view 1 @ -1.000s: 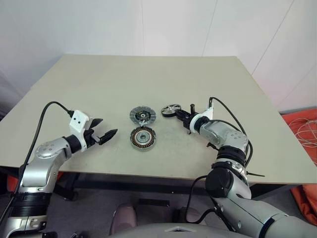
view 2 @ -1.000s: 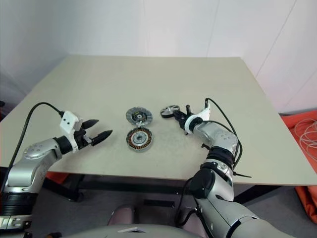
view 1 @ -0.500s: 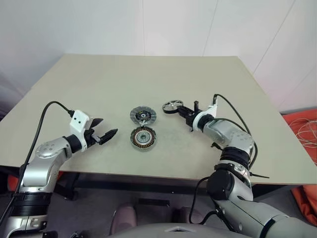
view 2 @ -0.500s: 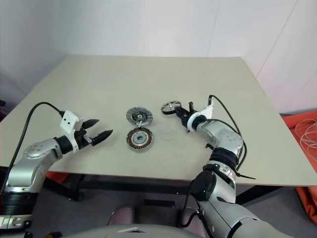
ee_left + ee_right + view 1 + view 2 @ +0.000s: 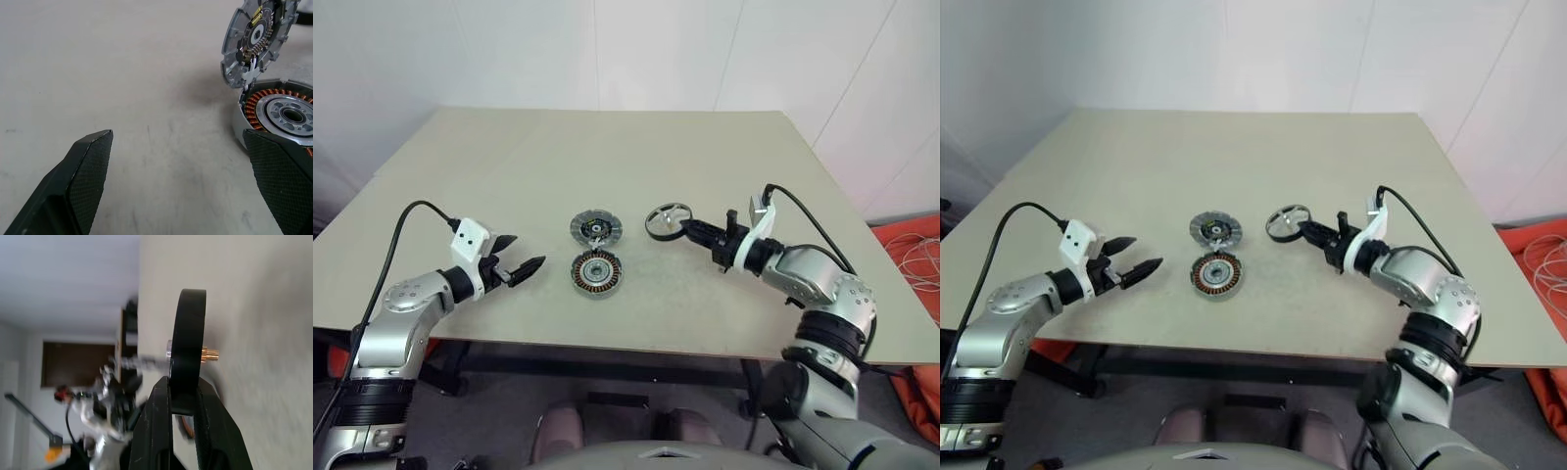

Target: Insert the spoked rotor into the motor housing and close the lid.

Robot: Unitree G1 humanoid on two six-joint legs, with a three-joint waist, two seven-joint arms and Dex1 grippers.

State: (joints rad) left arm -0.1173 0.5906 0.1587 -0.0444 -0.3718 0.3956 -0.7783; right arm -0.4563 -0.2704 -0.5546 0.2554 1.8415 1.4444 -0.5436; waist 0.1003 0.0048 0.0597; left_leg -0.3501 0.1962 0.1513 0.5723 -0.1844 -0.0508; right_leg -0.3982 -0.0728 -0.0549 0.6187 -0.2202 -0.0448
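Left eye view: right tool (image 5: 693, 230) pinches the rotor (image 5: 665, 221) by its rim, roughly level, with the housing (image 5: 596, 273) to its left; left tool (image 5: 521, 263) spread.

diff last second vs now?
The right gripper, shut on the spoked rotor, lifted it off the table and drew back toward the robot, with the wheel now held roughly level. The left gripper stayed open and in place; the motor housing and lid did not move.
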